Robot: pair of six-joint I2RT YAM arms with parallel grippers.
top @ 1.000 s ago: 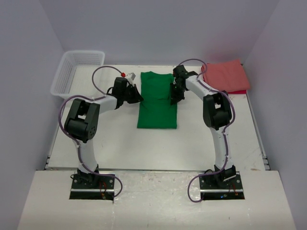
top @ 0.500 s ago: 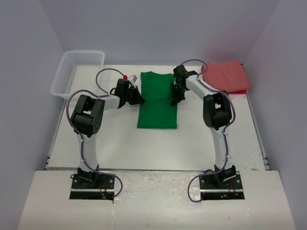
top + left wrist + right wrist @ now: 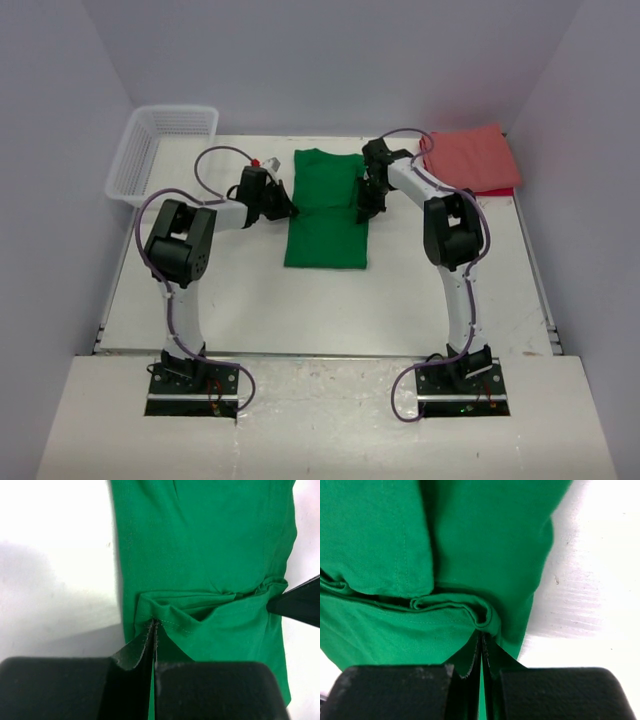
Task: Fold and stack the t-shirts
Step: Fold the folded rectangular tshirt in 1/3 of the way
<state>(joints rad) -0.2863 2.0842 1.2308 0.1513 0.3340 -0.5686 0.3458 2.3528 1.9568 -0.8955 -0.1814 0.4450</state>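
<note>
The bright green t-shirt [image 3: 328, 210] lies as a long folded strip in the middle of the table. My left gripper [image 3: 291, 209] is shut on the shirt's left edge, pinching a fold of green cloth [image 3: 165, 620]. My right gripper [image 3: 361, 207] is shut on the right edge, pinching a rolled fold [image 3: 470, 607]. A crease runs across the shirt between the two grippers. The salmon-red t-shirt [image 3: 470, 157] lies folded at the back right corner.
A white plastic mesh basket [image 3: 160, 150] stands at the back left of the table. Bare white table [image 3: 320, 300] lies in front of the green shirt. Grey walls close in the back and both sides.
The left arm has swung its elbow inward and its gripper has come down onto the shirt's left edge. The shirt's lower part has shifted slightly left. The right gripper has barely moved.
</note>
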